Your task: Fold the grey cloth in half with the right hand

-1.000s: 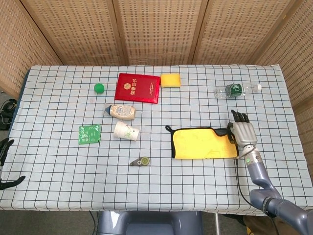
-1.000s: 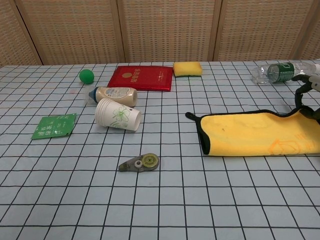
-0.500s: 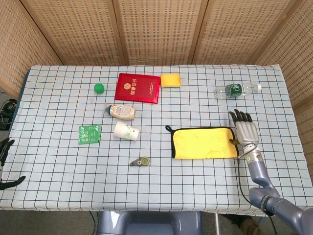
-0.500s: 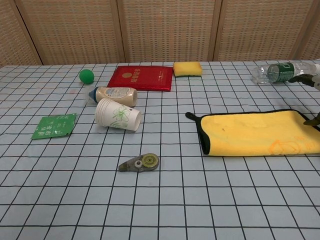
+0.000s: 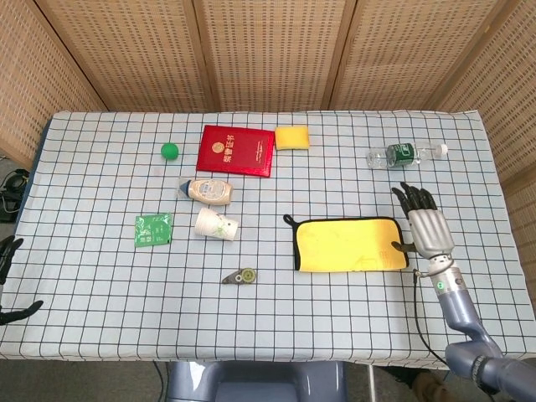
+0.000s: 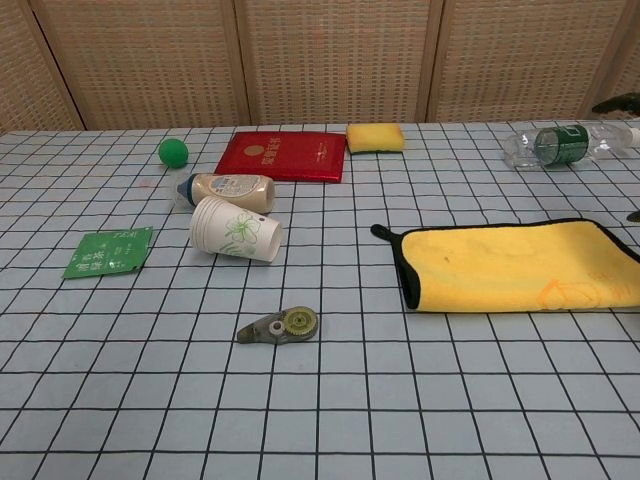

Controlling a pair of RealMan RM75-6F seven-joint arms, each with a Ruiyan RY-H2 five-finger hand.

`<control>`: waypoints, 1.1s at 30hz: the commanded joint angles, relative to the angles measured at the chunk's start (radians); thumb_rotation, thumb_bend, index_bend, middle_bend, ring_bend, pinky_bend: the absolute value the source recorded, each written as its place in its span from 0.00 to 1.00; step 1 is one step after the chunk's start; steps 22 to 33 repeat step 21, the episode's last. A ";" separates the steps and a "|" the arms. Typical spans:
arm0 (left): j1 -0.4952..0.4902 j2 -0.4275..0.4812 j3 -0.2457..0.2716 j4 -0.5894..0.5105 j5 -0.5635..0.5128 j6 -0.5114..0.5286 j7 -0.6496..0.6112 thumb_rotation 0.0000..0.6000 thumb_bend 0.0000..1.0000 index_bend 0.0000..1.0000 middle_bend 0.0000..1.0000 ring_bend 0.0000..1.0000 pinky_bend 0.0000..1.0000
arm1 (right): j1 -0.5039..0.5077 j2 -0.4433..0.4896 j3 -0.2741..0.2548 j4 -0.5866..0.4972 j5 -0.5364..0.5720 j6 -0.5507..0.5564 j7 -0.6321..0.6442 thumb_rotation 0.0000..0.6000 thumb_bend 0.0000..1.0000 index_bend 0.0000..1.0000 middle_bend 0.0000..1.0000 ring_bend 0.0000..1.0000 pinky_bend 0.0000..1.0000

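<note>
The cloth (image 5: 347, 245) lies flat on the checked table, right of centre, yellow face up with a dark border and a small loop at its left corner; the chest view shows the cloth (image 6: 515, 265) running off to the right. My right hand (image 5: 425, 226) hovers just past the cloth's right edge, fingers spread, holding nothing. In the chest view only dark fingertips (image 6: 620, 103) of that hand show at the right border. My left hand (image 5: 8, 251) sits off the table's left edge, fingers apart and empty.
A clear water bottle (image 5: 402, 154) lies behind the right hand. A red booklet (image 5: 236, 151), yellow sponge (image 5: 291, 137), green ball (image 5: 170, 151), lotion bottle (image 5: 209, 191), tipped paper cup (image 5: 216, 224), green packet (image 5: 153, 229) and tape dispenser (image 5: 241, 276) lie left of the cloth.
My right hand has let go of the cloth's right edge and risen, fingers opening. The raised edge has settled flat.
</note>
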 commanded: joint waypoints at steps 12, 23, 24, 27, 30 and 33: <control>0.027 0.018 0.010 0.009 0.061 0.062 -0.071 1.00 0.00 0.00 0.00 0.00 0.00 | -0.271 0.216 -0.142 -0.271 -0.219 0.388 -0.007 1.00 0.00 0.00 0.00 0.00 0.00; 0.043 0.036 0.021 0.001 0.092 0.090 -0.098 1.00 0.00 0.00 0.00 0.00 0.00 | -0.344 0.198 -0.175 -0.247 -0.251 0.466 -0.039 1.00 0.00 0.00 0.00 0.00 0.00; 0.043 0.036 0.021 0.001 0.092 0.090 -0.098 1.00 0.00 0.00 0.00 0.00 0.00 | -0.344 0.198 -0.175 -0.247 -0.251 0.466 -0.039 1.00 0.00 0.00 0.00 0.00 0.00; 0.043 0.036 0.021 0.001 0.092 0.090 -0.098 1.00 0.00 0.00 0.00 0.00 0.00 | -0.344 0.198 -0.175 -0.247 -0.251 0.466 -0.039 1.00 0.00 0.00 0.00 0.00 0.00; 0.043 0.036 0.021 0.001 0.092 0.090 -0.098 1.00 0.00 0.00 0.00 0.00 0.00 | -0.344 0.198 -0.175 -0.247 -0.251 0.466 -0.039 1.00 0.00 0.00 0.00 0.00 0.00; 0.043 0.036 0.021 0.001 0.092 0.090 -0.098 1.00 0.00 0.00 0.00 0.00 0.00 | -0.344 0.198 -0.175 -0.247 -0.251 0.466 -0.039 1.00 0.00 0.00 0.00 0.00 0.00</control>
